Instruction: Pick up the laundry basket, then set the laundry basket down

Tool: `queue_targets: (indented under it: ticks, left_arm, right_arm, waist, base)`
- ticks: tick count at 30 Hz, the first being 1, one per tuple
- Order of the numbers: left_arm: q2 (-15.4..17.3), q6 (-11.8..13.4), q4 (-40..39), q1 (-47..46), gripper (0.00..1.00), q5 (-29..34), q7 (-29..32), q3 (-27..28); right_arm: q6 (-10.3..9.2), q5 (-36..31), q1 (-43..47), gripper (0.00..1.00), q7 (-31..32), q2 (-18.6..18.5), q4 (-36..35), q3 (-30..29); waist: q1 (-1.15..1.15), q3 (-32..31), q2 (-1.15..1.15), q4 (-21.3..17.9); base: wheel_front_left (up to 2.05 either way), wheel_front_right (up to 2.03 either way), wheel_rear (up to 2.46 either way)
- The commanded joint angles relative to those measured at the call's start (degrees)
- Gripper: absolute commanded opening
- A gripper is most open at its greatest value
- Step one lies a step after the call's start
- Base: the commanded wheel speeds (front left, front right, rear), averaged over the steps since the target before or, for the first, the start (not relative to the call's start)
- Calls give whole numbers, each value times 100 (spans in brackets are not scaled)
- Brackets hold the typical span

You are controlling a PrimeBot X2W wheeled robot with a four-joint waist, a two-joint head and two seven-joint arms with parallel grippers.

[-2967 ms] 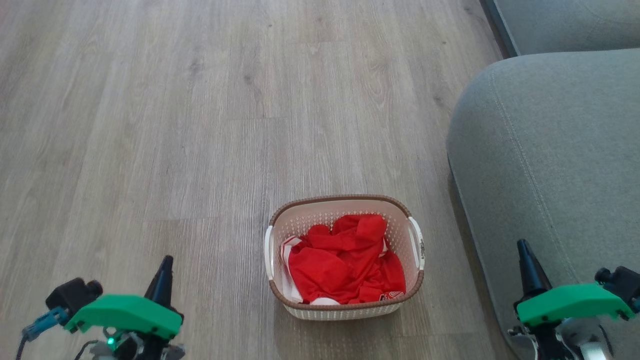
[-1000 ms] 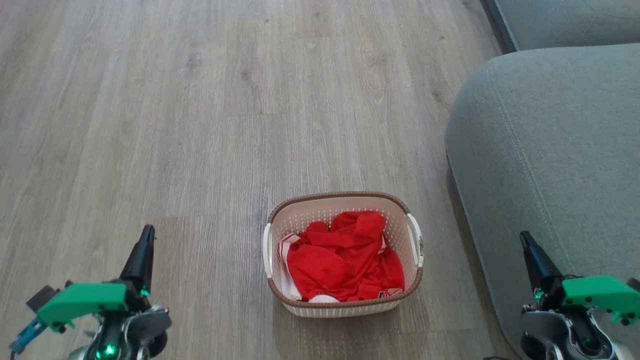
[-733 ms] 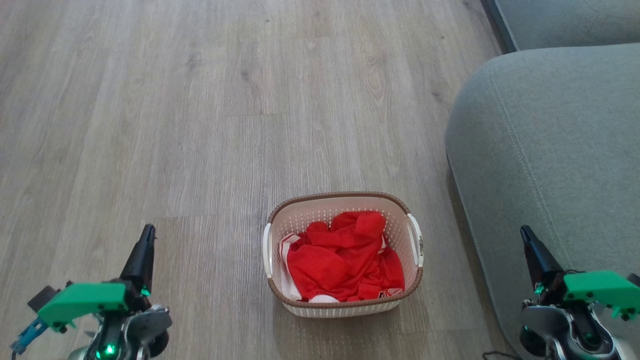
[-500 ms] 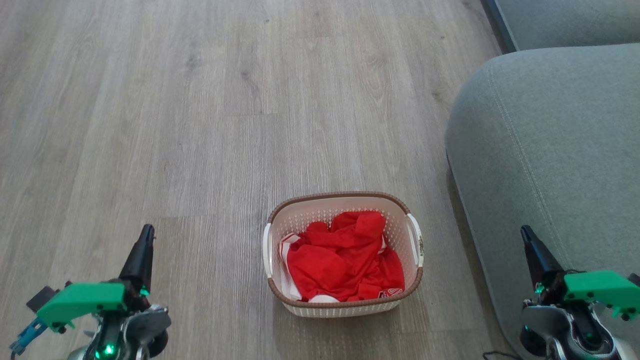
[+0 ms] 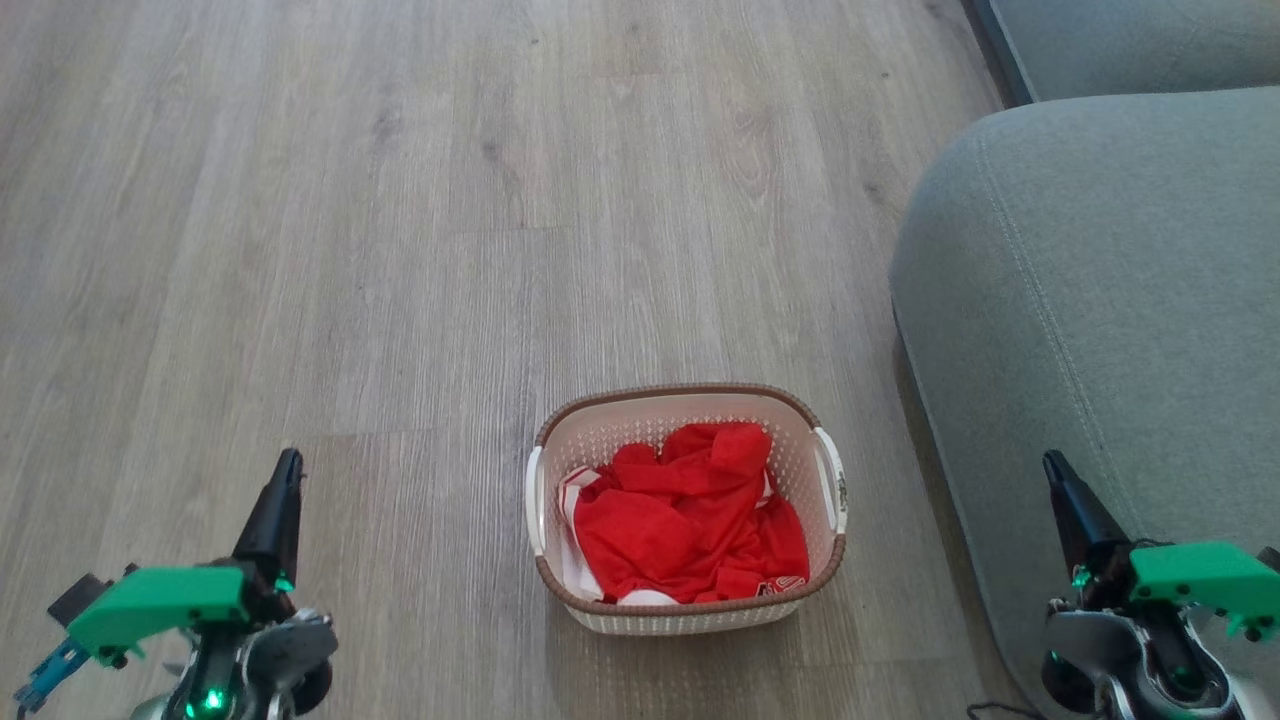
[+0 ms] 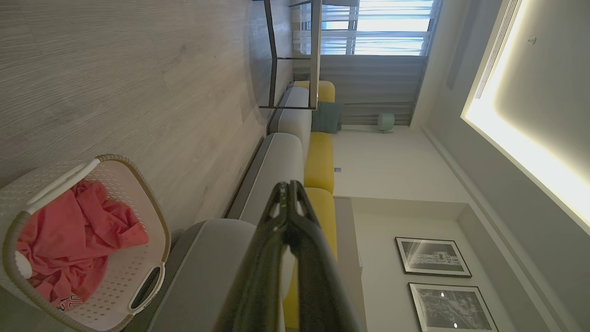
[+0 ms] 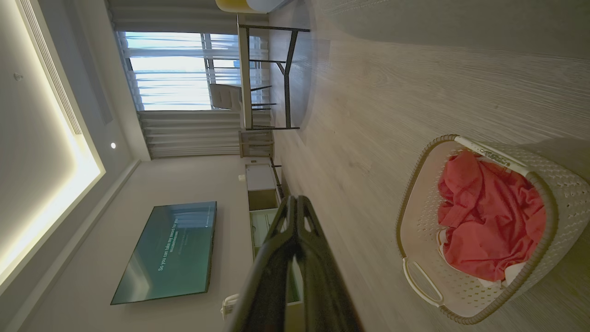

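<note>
Though half-hidden, white cloth [image 5: 574,568] in basket [image 5: 690,623]

Left arm [image 5: 165,598], right arm [image 5: 1185,582], jaws together.

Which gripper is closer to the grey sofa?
Right. The right gripper shows in front of the grey sofa in the head view; the left gripper is over the floor, to the left of the laundry basket.

Closed right hand [image 7: 295,199] at bottom centre, laundry basket [image 7: 420,219] on wooden floor [image 7: 392,92], red cloth [image 7: 488,221] inside
</note>
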Motion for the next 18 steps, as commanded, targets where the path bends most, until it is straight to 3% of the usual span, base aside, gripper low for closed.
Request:
queue_targets:
  ticks: [1,18]
  left_arm:
    - [27,-40,-167,-315,0,9,34,182]
    - [13,-40,-167,-317,0,25,49,202]
  right_arm:
    - [-8,-8,-270,0,45,-49,-181,81]
    - [-8,-32,-272,0,68,-28,-179,52]
  waist:
    - [0,0,-1,0]
    - [0,0,-1,0]
  base:
    - [0,0,0]
    - [0,0,0]
